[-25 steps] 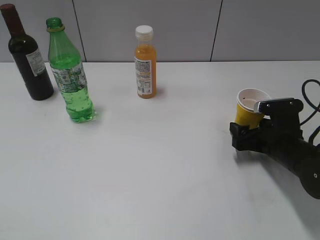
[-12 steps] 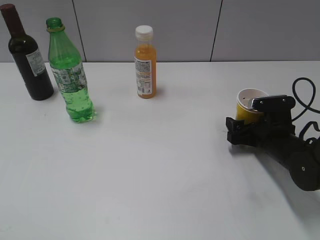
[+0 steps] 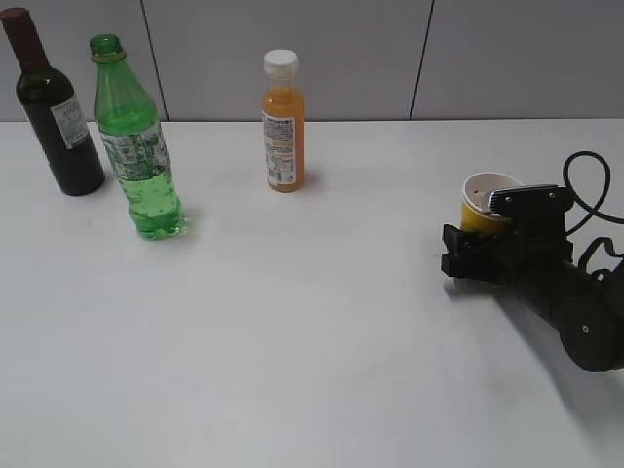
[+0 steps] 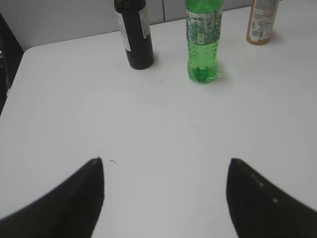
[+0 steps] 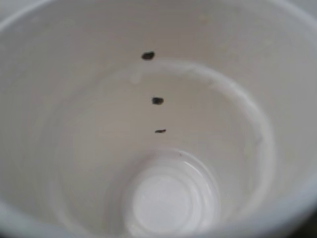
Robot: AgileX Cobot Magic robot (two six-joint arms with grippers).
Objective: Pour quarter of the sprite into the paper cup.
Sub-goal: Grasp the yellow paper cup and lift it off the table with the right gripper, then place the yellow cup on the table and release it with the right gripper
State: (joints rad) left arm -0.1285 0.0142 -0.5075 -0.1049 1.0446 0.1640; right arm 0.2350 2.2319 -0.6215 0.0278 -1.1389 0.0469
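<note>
The sprite [image 3: 137, 146], a tall green bottle with a green cap, stands upright at the back left of the white table; it also shows in the left wrist view [image 4: 203, 42], far ahead of my left gripper [image 4: 166, 171]. The left gripper is open and empty above bare table, and it is out of the exterior view. The yellow paper cup [image 3: 484, 208] is at the right, between the fingers of my right gripper [image 3: 466, 255], low by the table. The right wrist view looks straight into the cup's white inside [image 5: 158, 124], which holds no liquid and has three dark specks.
A dark wine bottle [image 3: 57, 117] stands just left of the sprite, and shows in the left wrist view [image 4: 133, 37]. An orange juice bottle [image 3: 284, 127] with a white cap stands at the back middle [image 4: 261, 22]. A black cable [image 3: 585, 185] loops behind the right arm.
The right gripper has moved slightly left and down. The bottles have not moved.
</note>
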